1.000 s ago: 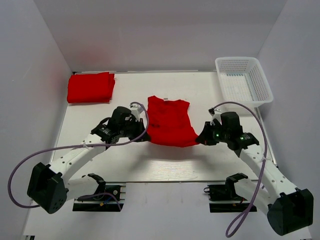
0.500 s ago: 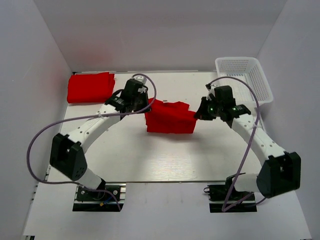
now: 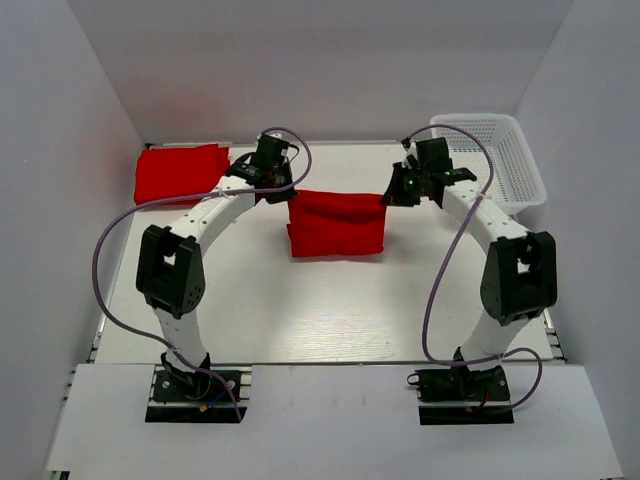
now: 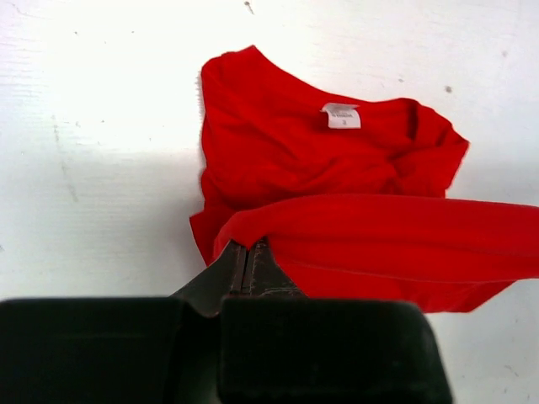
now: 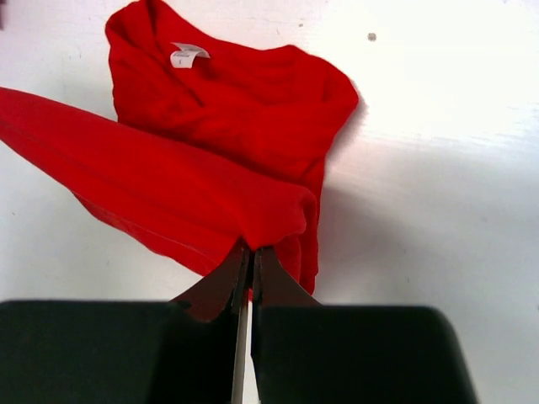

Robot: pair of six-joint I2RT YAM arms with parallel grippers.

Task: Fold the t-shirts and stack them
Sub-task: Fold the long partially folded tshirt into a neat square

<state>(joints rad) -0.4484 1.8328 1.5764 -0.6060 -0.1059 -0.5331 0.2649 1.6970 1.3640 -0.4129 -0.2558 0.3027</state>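
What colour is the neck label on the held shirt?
The label is white, on the red t-shirt; clearest in the left wrist view.

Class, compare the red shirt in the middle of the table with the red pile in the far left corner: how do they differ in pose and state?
The middle shirt is pinched at two corners by the left gripper and right gripper; the pile is touched by neither. The middle shirt is mid-fold, one edge raised over its collar; the pile lies flat, folded. Both are plain bright red cloth.
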